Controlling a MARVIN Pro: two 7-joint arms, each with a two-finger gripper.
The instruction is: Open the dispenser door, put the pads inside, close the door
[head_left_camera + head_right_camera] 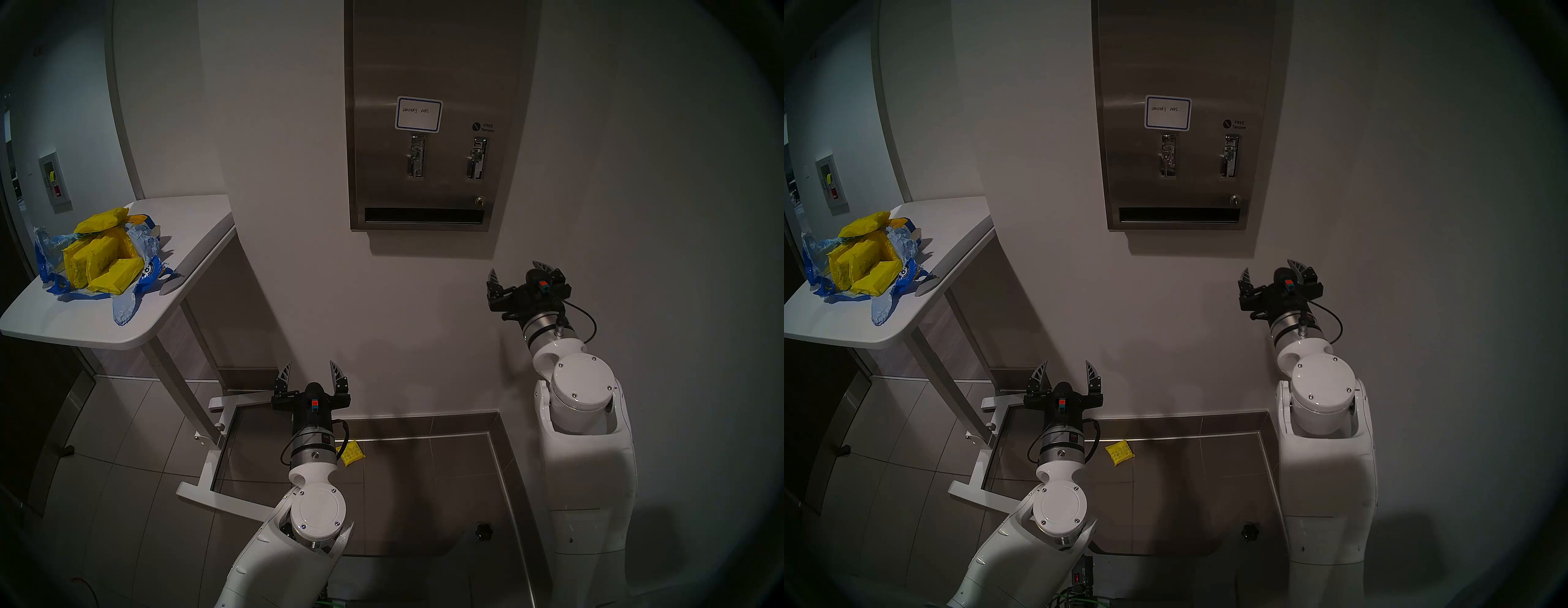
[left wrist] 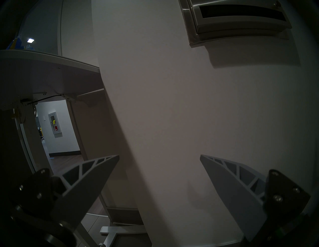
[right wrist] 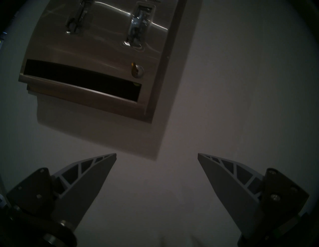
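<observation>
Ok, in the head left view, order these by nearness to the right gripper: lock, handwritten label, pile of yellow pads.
From the right gripper:
1. Lock, just above it, low on the dispenser door.
2. Handwritten label, higher and leftward.
3. Pile of yellow pads, far left on the white table.

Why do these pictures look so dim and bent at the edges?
Head views: fisheye lens bows the wall, dark rim all round; the dispenser door casts a shadow below itself. Right wrist view: murky, glare streaks on the steel by the lock. Left wrist view: dim, brighter doorway beyond.
</observation>
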